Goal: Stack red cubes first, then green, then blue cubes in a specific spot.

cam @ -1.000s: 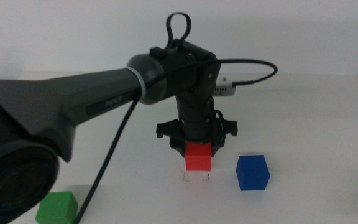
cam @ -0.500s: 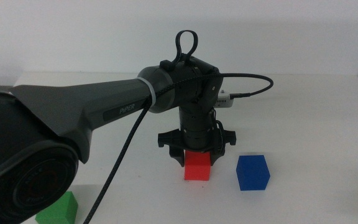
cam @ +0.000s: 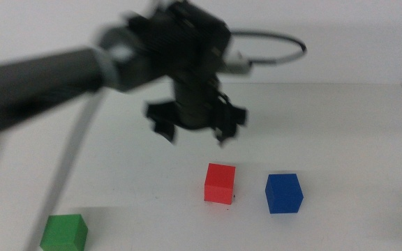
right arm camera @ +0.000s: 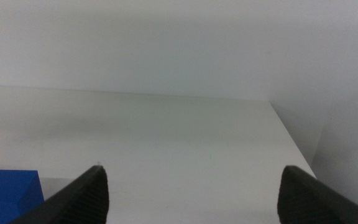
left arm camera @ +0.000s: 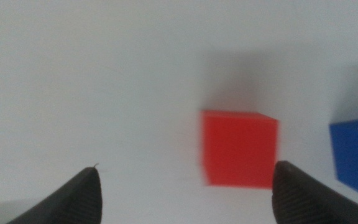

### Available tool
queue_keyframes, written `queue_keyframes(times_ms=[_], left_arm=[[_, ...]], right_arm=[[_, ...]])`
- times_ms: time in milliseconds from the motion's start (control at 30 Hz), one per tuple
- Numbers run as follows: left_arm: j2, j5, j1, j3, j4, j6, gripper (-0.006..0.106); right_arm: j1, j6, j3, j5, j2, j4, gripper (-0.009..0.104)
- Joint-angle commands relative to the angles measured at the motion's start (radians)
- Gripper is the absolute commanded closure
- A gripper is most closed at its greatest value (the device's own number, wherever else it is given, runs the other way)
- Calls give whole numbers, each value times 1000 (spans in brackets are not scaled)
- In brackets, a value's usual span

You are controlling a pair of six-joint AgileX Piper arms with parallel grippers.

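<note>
The left gripper (cam: 195, 129) is hovering above the red cube (cam: 220, 183), fingers apart and empty. The green cube (cam: 65, 233) is sitting well apart on the desk (cam: 340, 139); probably light, rigid, matte, best pinched across opposite flat faces.

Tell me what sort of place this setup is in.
Probably a robot lab or test bench: a bare white table against a plain wall, a dark robot arm's left gripper raised, and only small matte red, blue and green cubes laid out.
</note>
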Motion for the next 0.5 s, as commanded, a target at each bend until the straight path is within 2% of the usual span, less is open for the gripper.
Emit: queue_keyframes(times_ms=[0, 100, 267, 367, 467], left_arm=[[-132, 23, 14, 73, 92, 0, 7], [-347, 23, 61, 286, 78, -2, 7], [-633, 23, 211, 602, 25, 0, 7], [-736, 6, 311, 740, -20, 21, 7], [-783, -12, 409, 821, -82, 126, 7]], right_arm=[[-8, -6, 4, -11, -5, -5, 2], [-8, -6, 4, -11, -5, -5, 2], [-8, -6, 4, -11, -5, -5, 2], [-8, -6, 4, -11, -5, -5, 2], [-8, -6, 4, -11, -5, -5, 2]])
